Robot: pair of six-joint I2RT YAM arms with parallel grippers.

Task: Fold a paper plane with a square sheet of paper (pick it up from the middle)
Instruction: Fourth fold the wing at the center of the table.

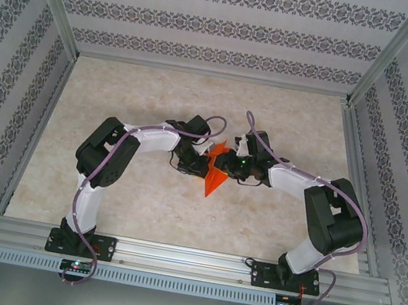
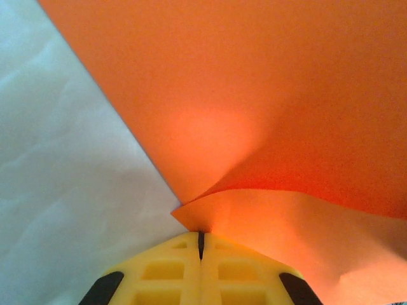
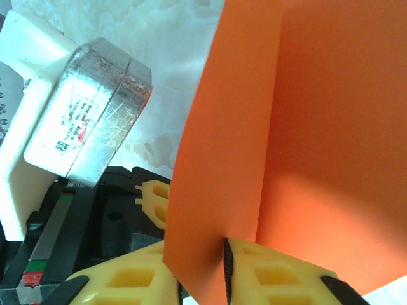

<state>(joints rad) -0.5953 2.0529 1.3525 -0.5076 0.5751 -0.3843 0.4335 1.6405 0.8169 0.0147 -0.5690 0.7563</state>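
**Mid-fold, left arm holding the paper off the table**

The square sheet of paper [image 1: 215, 173] is up off the tabletop [image 1: 141, 197], about the middle of the table, caught between the two wrists. It is no flat square: from above it reads as a creased, roughly triangular shape with its tip pointing toward the arm bases. The right wrist camera shows two orange panels meeting at a sharp upright crease. The left wrist camera shows one layer curling over another.

The left gripper [image 2: 201, 244] is closed tight, its yellow fingers pressed together with a corner of the paper nipped at the very tip. The right gripper [image 3: 224, 255] is nearly closed too, and the lower edge of the sheet runs down into the narrow slot between its fingers, but it does not have a grip on it yet. Just beyond the paper in that view sits a white housing with silver tape [image 3: 95, 121], probably part of the other wrist, so the two arms are working very close together.

I'd call this a middle step: a fold is formed, but nothing dart-shaped yet. The next move seems to call for bringing one panel over along the crease and pressing it flat. Both pinches must be gentle enough not to tear or crumple the thin sheet, and the wrists must not knock together.
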